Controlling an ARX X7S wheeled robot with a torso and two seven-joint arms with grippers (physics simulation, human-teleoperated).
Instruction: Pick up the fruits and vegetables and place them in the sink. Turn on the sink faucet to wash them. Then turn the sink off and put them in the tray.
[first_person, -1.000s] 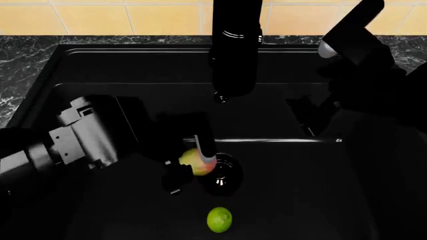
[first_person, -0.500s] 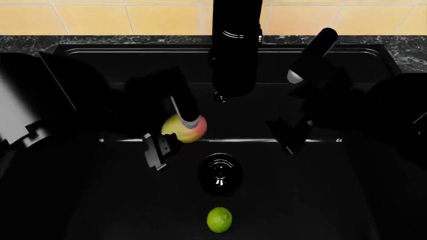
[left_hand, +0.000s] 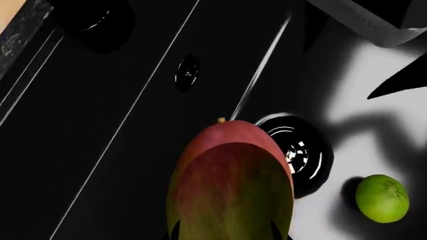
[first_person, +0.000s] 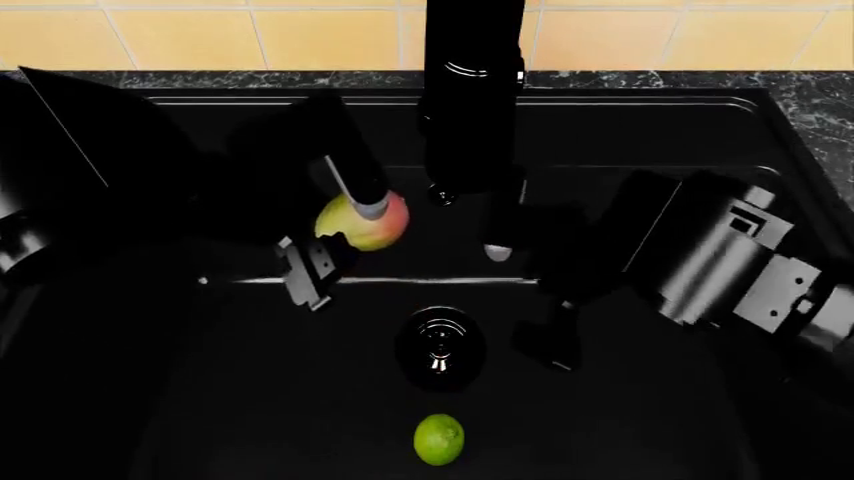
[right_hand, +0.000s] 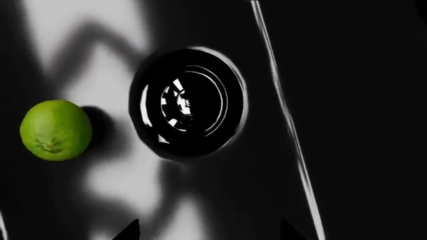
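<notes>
Nearest, at the bottom centre of the head view, the lime (first_person: 439, 440) lies on the sink (first_person: 200, 400) floor, just short of the round drain (first_person: 441, 347). Right of the drain the right tool (first_person: 531, 305) hovers with fingers spread, empty. Left of centre, the left tool (first_person: 340, 240) is closed on the mango (first_person: 362, 223), lifted above the floor. Beyond, the faucet (first_person: 471, 90) stands at top centre.
</notes>
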